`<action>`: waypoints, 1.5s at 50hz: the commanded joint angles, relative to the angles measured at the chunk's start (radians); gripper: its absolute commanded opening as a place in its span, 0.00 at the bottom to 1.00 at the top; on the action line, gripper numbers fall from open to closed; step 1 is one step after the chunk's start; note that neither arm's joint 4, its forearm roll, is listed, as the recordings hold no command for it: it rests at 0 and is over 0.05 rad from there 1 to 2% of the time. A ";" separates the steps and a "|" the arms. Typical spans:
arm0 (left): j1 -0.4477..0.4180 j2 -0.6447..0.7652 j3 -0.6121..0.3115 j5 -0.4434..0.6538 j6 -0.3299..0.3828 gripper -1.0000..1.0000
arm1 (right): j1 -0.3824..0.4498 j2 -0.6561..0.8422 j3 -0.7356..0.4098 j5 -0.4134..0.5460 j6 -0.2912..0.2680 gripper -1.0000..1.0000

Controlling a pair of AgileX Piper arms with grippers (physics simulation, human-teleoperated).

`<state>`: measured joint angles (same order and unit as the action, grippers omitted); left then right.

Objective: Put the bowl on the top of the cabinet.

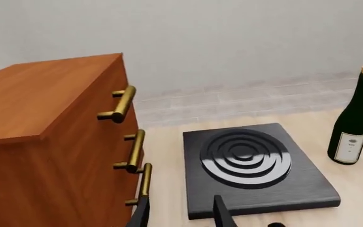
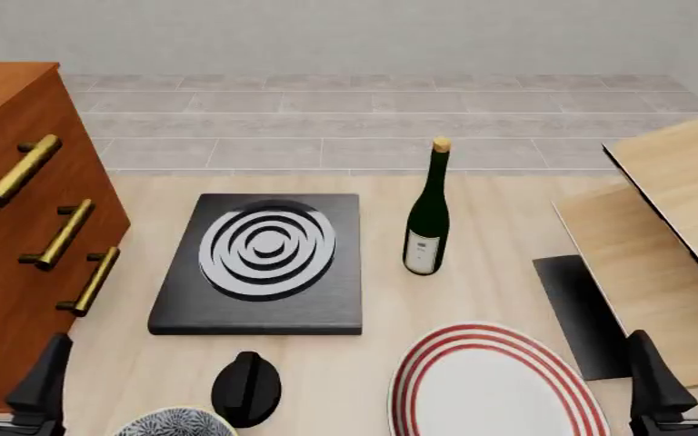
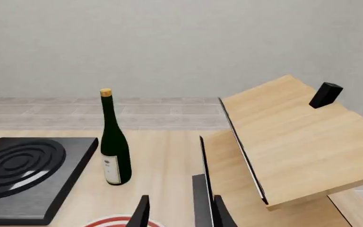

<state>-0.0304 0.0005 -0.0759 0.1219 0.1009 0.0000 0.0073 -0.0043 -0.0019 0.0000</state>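
Blue-grey floral bowl with pale rim; both grippers' jaws parted, holding nothing

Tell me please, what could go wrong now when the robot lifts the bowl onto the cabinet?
1. The bowl lies at the table's near edge, close beside the black knob; the left gripper may bump the knob while grasping.
2. The cabinet is tall, with brass handles sticking out; a low lift could catch the bowl on them.
3. The bottle stands upright by the stove plate; a wide swing might tip it.
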 commanded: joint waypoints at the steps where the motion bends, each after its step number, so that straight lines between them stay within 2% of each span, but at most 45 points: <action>1: -0.018 0.000 -0.069 0.116 0.010 1.00 | 0.000 0.000 0.000 0.000 0.000 1.00; 3: -0.032 0.000 -0.114 0.187 0.016 1.00 | 0.000 0.000 0.000 0.000 0.000 1.00; 6: -0.036 0.000 -0.127 0.208 0.021 1.00 | 0.000 0.000 0.000 0.000 0.000 1.00; 17: -0.049 0.000 -0.249 0.413 0.012 1.00 | 0.000 0.000 0.000 0.000 0.000 1.00; 32: -0.071 0.013 -0.344 0.626 0.014 1.00 | 0.000 0.000 0.000 0.000 0.000 1.00; 50: -0.109 0.078 -0.508 0.780 -0.015 1.00 | 0.000 0.000 0.000 0.000 0.000 1.00; 56: -0.126 0.091 -0.514 0.811 -0.027 1.00 | 0.000 0.000 0.000 0.000 0.000 1.00; 63: -0.185 0.102 -0.526 0.869 -0.036 1.00 | 0.000 0.000 0.000 0.000 0.000 1.00; 70: -0.177 0.098 -0.513 0.864 -0.035 1.00 | 0.000 0.000 0.000 0.000 0.000 1.00; 75: -0.194 0.107 -0.534 0.902 -0.044 1.00 | 0.000 0.000 0.000 0.000 0.000 1.00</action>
<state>-0.2005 0.0959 -0.5900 0.9761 0.0677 0.0000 0.0073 -0.0043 -0.0019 0.0001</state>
